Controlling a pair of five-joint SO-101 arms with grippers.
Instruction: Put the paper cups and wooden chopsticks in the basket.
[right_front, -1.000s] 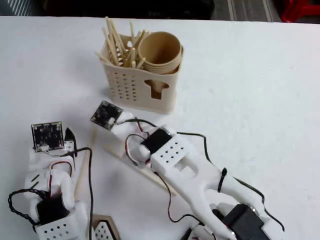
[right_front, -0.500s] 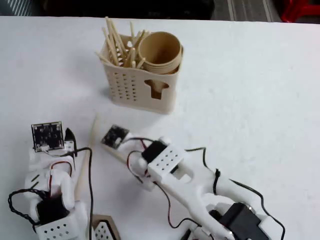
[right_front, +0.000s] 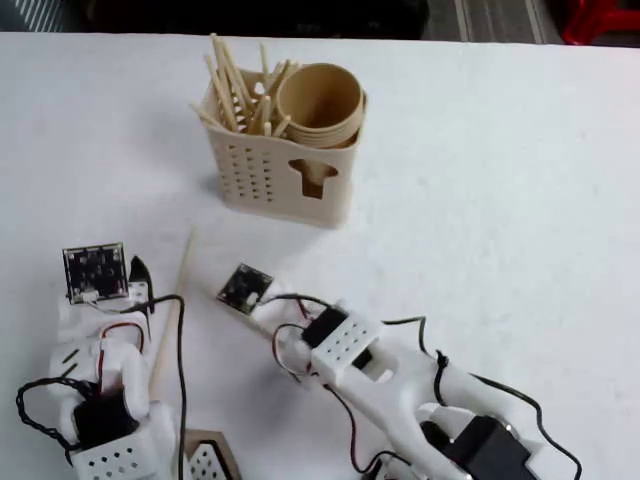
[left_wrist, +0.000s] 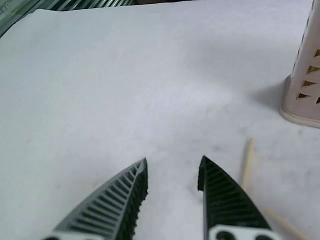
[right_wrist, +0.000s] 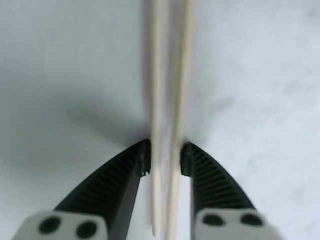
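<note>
So a pair of chopsticks (right_wrist: 156, 75) is seen running straight out between the jaws of the right gripper (right_wrist: 165, 157), which is pulled in narrow, one stick touching each jaw and a thin gap left between the two. From above, that pair is hidden under the arm, so its length can't be made out. The left gripper (left_wrist: 172, 172) is held open over the table (left_wrist: 100, 90), with a loose chopstick (left_wrist: 247, 160) lying just beside one fingertip. The basket (right_front: 285, 175), stocked with paper cups (right_front: 320, 100) and more sticks (right_front: 235, 85), is set well ahead of both grippers and gets cut off in the left wrist view.
</note>
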